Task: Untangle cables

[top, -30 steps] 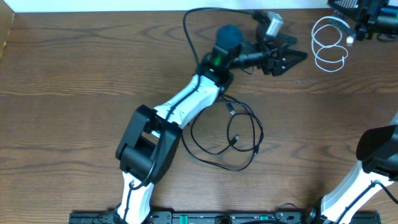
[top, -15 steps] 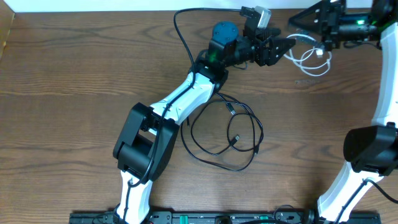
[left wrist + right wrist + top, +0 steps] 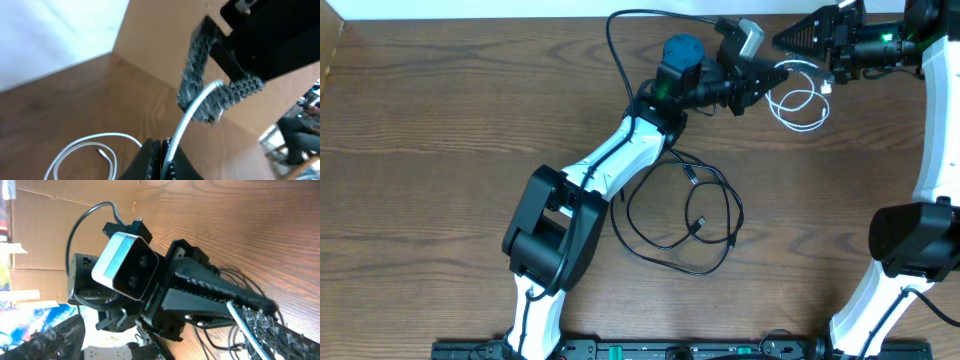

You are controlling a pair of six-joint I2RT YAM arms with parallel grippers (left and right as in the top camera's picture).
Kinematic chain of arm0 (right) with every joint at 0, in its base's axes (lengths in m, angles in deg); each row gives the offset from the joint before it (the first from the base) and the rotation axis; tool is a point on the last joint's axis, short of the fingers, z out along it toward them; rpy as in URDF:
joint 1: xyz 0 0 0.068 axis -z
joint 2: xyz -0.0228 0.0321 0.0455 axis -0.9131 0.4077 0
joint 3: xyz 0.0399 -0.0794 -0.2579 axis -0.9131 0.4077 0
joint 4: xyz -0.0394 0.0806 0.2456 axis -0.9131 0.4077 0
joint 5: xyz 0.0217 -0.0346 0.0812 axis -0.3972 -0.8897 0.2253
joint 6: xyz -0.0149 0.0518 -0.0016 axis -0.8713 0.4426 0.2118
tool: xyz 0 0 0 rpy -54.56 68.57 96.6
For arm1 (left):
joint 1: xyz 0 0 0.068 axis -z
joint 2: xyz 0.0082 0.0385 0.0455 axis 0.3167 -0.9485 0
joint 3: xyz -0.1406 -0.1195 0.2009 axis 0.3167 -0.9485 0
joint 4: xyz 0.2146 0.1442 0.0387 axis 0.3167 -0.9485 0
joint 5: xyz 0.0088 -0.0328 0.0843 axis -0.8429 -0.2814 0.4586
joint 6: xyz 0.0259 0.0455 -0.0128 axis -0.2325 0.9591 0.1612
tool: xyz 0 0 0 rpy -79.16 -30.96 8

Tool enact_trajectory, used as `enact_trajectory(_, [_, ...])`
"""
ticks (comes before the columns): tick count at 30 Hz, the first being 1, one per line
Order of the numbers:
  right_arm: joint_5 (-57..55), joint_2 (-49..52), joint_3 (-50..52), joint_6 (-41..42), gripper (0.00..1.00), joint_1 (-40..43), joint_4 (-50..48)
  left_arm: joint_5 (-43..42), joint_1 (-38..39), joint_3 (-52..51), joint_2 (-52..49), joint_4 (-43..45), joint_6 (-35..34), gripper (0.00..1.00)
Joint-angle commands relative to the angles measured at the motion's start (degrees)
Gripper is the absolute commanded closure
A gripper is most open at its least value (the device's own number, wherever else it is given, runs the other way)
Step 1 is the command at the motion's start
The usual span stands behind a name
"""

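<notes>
White cable (image 3: 192, 112) gripped at the far worktop (image 3: 440, 150) edge; black cable (image 3: 701, 224) loose mid-worktop.
Left pincer (image 3: 765, 80) is clamped on the white cable. Right pincer (image 3: 788, 40) stands wide, pads on either side of the raised strand; contact unclear, view blurred. Black cable's upper run is hidden under the left arm. 2 white plugs visible.

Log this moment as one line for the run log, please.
left gripper: shut on white cable | right gripper: open, at same cable | black cable: loose on table
</notes>
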State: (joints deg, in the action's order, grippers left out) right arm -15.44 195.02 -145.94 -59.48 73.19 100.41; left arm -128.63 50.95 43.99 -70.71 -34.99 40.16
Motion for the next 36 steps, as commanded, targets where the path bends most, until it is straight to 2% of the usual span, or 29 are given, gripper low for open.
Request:
enact_trajectory(1, [-5.35,0.07,-0.28,-0.79,0.06,0.07,-0.2,-1.7,-0.02,0.76,-0.31,-1.11,1.81,0.92])
enact_trajectory(6, [-25.59,0.07,-0.24,3.54,0.03,0.37,-0.17,-1.66,-0.07,0.76,-0.31,-2.25,3.32,0.92])
enact_trajectory(11, [-36.17,0.11,-0.15,7.5,0.01,0.31,1.29,-0.59,-0.07,0.76,-0.31,-2.23,3.32,0.93])
enact_trajectory(17, [-39.52,0.13,1.25,13.35,0.01,0.31,0.59,0.48,-0.07,0.79,-0.31,-1.97,3.3,0.93])
enact_trajectory(23, [-44.57,0.13,8.68,18.67,0.01,0.33,-5.27,0.42,-0.07,0.79,-0.31,-1.99,3.23,0.93])
enact_trajectory(28, [-43.93,0.13,15.58,21.46,0.01,0.57,-10.8,0.22,-0.07,0.79,-0.31,-2.21,3.23,0.93])
enact_trajectory(31, [-38.71,0.13,17.18,21.09,0.01,1.05,-14.56,0.22,-0.07,0.79,-0.31,-2.43,3.23,0.93])
enact_trajectory(34, [-29.83,0.13,17.18,14.21,0.01,1.6,-18.25,0.24,-0.07,0.79,-0.31,-2.91,3.23,0.93])
enact_trajectory(36, [-22.99,0.13,17.2,5.66,0.01,1.73,-19.15,0.24,-0.07,0.79,-0.31,-2.93,3.23,0.93])
